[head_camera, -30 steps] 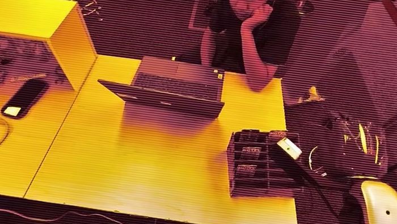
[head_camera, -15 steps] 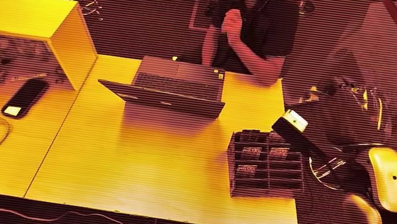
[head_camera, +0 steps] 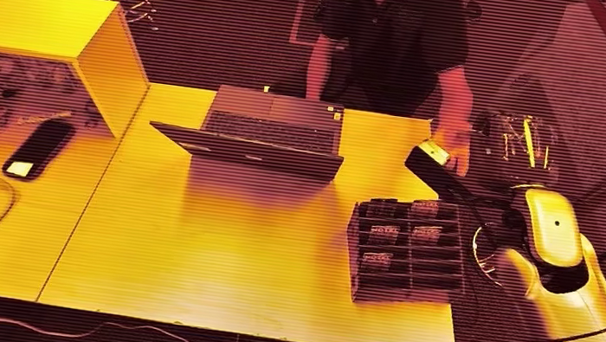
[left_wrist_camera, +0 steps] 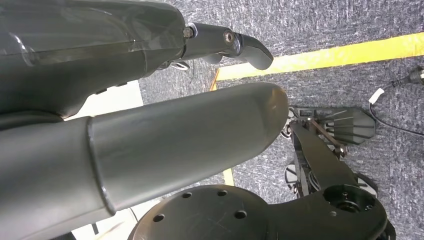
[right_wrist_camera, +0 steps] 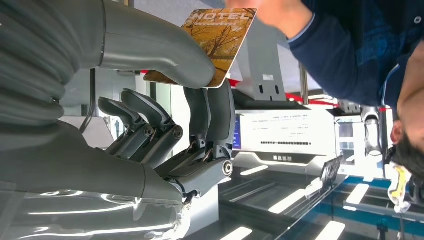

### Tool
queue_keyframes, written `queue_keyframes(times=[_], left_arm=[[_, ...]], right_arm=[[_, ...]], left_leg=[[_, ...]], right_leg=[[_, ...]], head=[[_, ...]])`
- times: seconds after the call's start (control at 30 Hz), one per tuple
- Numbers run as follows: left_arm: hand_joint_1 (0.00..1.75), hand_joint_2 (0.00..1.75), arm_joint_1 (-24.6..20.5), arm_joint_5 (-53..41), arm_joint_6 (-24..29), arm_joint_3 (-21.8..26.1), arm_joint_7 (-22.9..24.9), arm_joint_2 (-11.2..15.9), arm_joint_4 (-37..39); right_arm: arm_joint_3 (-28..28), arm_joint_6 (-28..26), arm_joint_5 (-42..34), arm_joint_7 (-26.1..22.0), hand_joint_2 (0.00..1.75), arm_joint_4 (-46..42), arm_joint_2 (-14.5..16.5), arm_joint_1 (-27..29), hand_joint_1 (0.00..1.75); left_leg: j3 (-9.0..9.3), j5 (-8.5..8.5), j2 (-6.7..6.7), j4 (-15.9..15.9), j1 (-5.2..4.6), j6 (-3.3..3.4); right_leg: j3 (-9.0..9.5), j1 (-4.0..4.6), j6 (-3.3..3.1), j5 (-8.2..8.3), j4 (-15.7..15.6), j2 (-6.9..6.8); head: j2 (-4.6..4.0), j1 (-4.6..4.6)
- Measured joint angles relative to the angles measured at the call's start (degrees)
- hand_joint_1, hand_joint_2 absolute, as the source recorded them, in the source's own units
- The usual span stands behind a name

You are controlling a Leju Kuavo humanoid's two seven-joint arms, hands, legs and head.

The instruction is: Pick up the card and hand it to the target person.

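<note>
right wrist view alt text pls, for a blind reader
The right hand pinches a card printed HOTEL between thumb and fingers, while a person's hand touches its far end.

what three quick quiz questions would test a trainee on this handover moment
1. True or false: the right hand holds the card between thumb and fingers.
2. What word is printed on the card?
3. Where is the person's hand? A) on the laptop B) at the card's far end C) in the card tray

Key: 1 true; 2 HOTEL; 3 B
</note>
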Motion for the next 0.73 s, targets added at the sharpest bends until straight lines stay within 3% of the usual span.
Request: queue_keyframes(times=[0.2, 0.33, 0.53, 0.73], left_arm=[[0.0, 0.0, 0.0, -0.01, 0.02, -0.05, -0.01, 0.0, 0.0], [0.0, 0.0, 0.0, 0.01, 0.02, -0.06, -0.04, 0.0, 0.02], [0.0, 0.0, 0.01, 0.7, 0.31, -0.06, -0.1, -0.01, 0.04], [0.0, 0.0, 0.09, 2.36, 1.4, -0.05, -0.06, -0.12, 0.09]], right_arm=[[1.44, -0.24, 0.35, -0.28, 1.75, 3.16, 1.52, -0.8, 1.71], [2.25, -0.26, 0.76, -0.39, 1.75, 4.54, 2.17, -0.85, 0.0], [3.45, -0.87, 0.44, -0.03, 1.75, 5.31, 2.68, -0.43, 0.0], [2.32, -3.84, -6.12, 1.31, 1.75, 2.34, 2.97, 3.95, 0.0]], left_leg=[[0.01, 0.0, 0.0, 0.0, 0.0, 0.0], [0.01, 0.0, 0.0, 0.0, 0.0, 0.0], [0.04, 0.01, 0.0, 0.01, 0.0, -0.01], [0.43, 0.01, 0.0, 0.01, 0.0, -0.01]], right_leg=[[0.0, 0.0, 0.0, 0.0, 0.0, 0.01], [0.0, 0.0, 0.0, 0.0, 0.0, 0.01], [-0.02, 0.0, 0.0, 0.0, 0.0, 0.01], [-0.04, 0.0, 0.0, 0.0, -0.01, 0.01]], head=[[0.0, 0.0], [0.0, 0.0], [0.0, 0.0], [0.0, 0.01]])
